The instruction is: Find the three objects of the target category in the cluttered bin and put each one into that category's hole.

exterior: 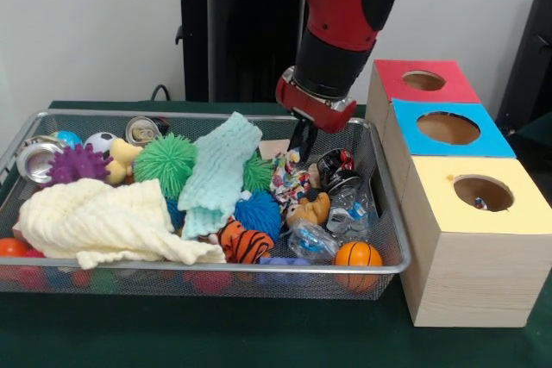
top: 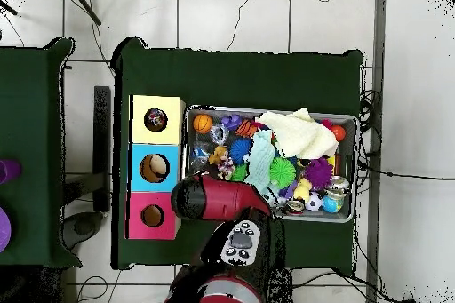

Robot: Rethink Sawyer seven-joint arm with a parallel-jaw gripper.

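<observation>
The gripper (exterior: 302,146) is low in the wire bin (exterior: 390,213), just above a doll in a colourful dress; whether it grips it I cannot tell. Something spotted already shows inside the yellow box's hole (exterior: 483,193), so probably one doll is delivered. Crushed cans (exterior: 341,180), a blue spiky ball (exterior: 259,213) and a mint cloth (exterior: 217,174) crowd around the doll.

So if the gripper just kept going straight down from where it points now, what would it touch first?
Most likely the doll in a colourful dress lying in the wire mesh bin. In the front view the gripper hangs right above it, tips almost touching. Depth is unclear, so the crushed can beside it is possible.
</observation>
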